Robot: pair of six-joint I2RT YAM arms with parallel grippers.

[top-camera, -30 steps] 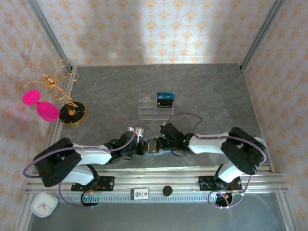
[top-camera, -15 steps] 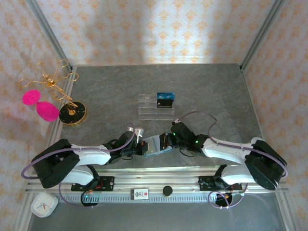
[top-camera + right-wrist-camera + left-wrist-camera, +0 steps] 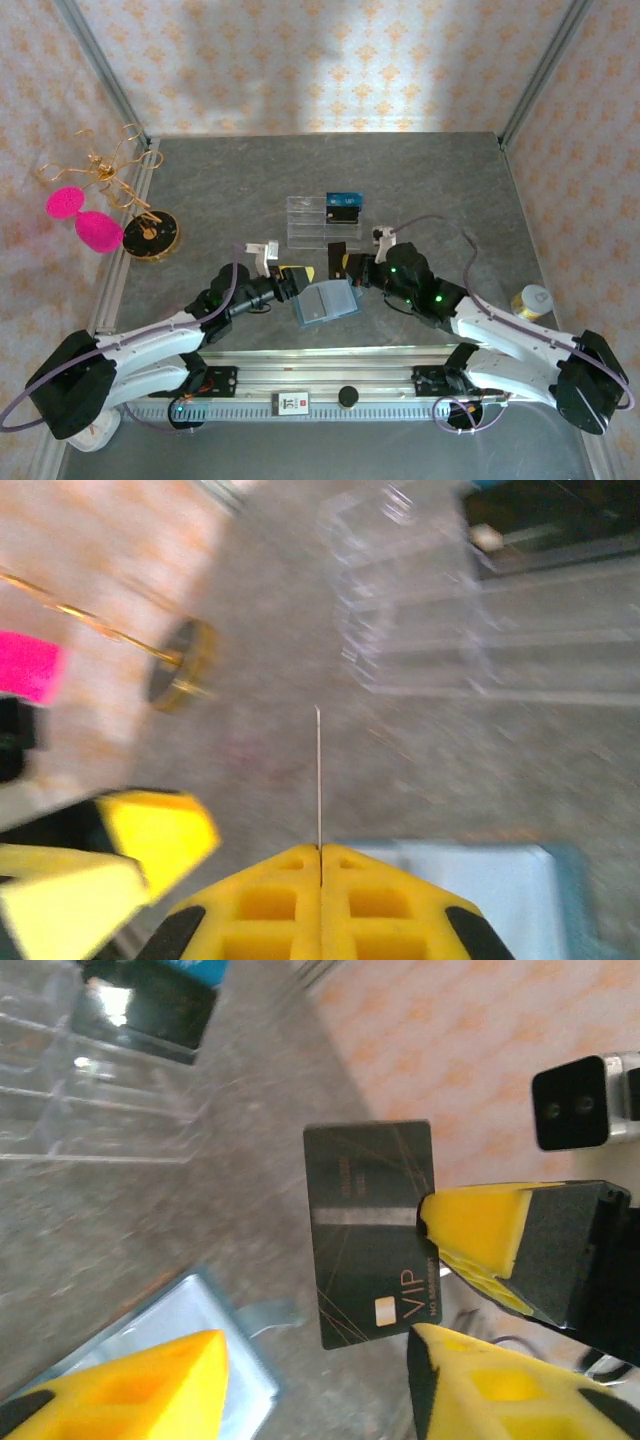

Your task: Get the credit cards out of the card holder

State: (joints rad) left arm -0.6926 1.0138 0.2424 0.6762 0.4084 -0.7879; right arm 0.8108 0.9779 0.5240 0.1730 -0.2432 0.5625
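The card holder (image 3: 326,301) lies open on the grey table, pale blue lining up, also seen in the left wrist view (image 3: 175,1310) and the right wrist view (image 3: 490,880). My right gripper (image 3: 346,268) is shut on a dark credit card (image 3: 337,262), held upright above the table just beyond the wallet. The card's face with pale "VIP" lettering (image 3: 368,1245) shows in the left wrist view; it is edge-on (image 3: 319,770) above the shut right gripper (image 3: 320,852). My left gripper (image 3: 299,277) is open beside the wallet's left edge, with nothing between its fingers (image 3: 130,1390).
A clear tiered acrylic stand (image 3: 310,222) behind the wallet carries a dark card (image 3: 343,213) and a blue one (image 3: 346,198). A gold stand (image 3: 150,235) with pink pieces (image 3: 97,230) sits far left. A small yellowish jar (image 3: 530,299) is at the right. A metal rail (image 3: 340,372) runs along the near edge.
My left gripper has opened, let go of the wallet and moved up and away from it. My right gripper has drawn the dark card out and lifted it toward the acrylic stand.
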